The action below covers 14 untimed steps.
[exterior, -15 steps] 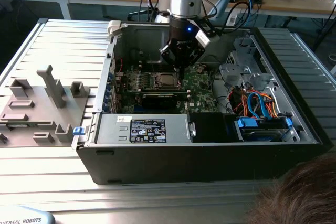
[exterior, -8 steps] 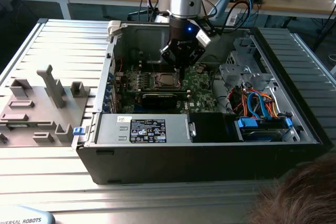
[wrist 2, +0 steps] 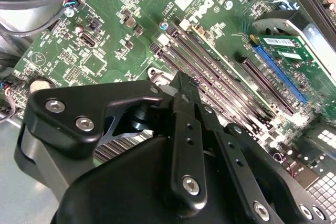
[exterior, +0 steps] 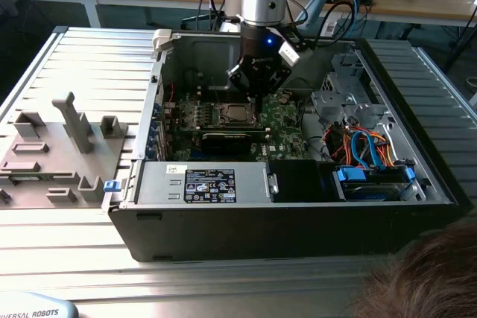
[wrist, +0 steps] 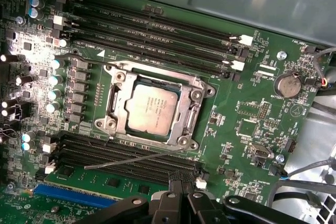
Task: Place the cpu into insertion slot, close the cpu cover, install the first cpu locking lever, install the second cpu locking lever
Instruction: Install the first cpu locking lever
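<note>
One cpu (wrist: 153,107) seated under cpu cover (wrist: 195,94); claw (wrist: 181,188) apparently pressed together, empty; print illegible.

The computer case (exterior: 283,214) is lying open on the table (exterior: 89,57), with the motherboard (exterior: 287,121) sitting flat inside it. The cpu (wrist: 152,107) is resting in the insertion slot (wrist: 118,85), with the cpu cover (wrist: 197,95) lying around it and memory slots (wrist: 157,27) running along two opposite sides. The gripper (exterior: 256,88) is hanging just above the board, near the slot. A tray of fixtures (exterior: 52,161) is sitting beside the case, at the exterior view's left.
</note>
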### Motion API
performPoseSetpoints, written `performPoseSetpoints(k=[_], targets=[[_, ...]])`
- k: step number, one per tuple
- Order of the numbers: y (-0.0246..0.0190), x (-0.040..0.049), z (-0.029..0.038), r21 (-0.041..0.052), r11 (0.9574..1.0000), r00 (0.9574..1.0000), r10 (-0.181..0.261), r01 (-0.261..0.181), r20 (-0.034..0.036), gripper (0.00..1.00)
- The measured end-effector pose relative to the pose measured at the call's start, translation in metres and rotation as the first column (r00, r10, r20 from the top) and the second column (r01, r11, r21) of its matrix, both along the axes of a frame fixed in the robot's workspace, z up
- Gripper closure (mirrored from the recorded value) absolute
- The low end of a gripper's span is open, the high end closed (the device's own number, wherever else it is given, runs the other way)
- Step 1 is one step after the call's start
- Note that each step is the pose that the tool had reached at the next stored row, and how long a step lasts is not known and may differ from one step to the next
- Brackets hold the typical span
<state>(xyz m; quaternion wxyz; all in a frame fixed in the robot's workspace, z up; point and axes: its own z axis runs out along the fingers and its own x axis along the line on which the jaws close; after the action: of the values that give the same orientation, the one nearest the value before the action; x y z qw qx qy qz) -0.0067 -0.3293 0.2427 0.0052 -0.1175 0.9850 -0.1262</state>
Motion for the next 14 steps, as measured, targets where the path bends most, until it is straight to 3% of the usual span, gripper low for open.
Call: performPoseSetpoints(k=[14], targets=[[0.0,0.0,-0.0001,-0.0093,0.9999,1.0,0.006,-0.006,-0.0001,0.89]])
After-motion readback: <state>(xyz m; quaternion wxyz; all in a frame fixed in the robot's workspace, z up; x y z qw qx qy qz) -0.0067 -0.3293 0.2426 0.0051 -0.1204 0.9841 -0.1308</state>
